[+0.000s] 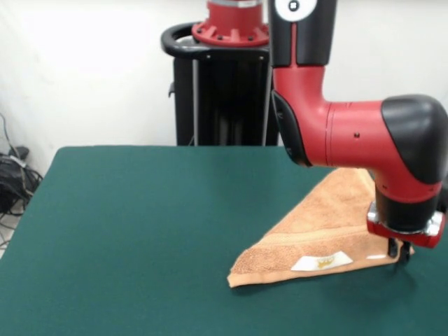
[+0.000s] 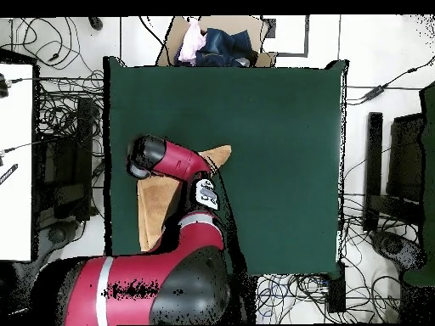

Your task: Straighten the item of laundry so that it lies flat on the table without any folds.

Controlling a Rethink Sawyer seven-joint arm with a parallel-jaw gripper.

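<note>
A: Nearest us we see the peach-orange towel (image 1: 318, 231), folded over into a triangle, its white label (image 1: 322, 262) by its hemmed near edge.

B: Its long axis tapers away toward the table's far edge. The gripper (image 1: 399, 253) rests at the towel's right corner; we cannot tell whether it grips.
</note>
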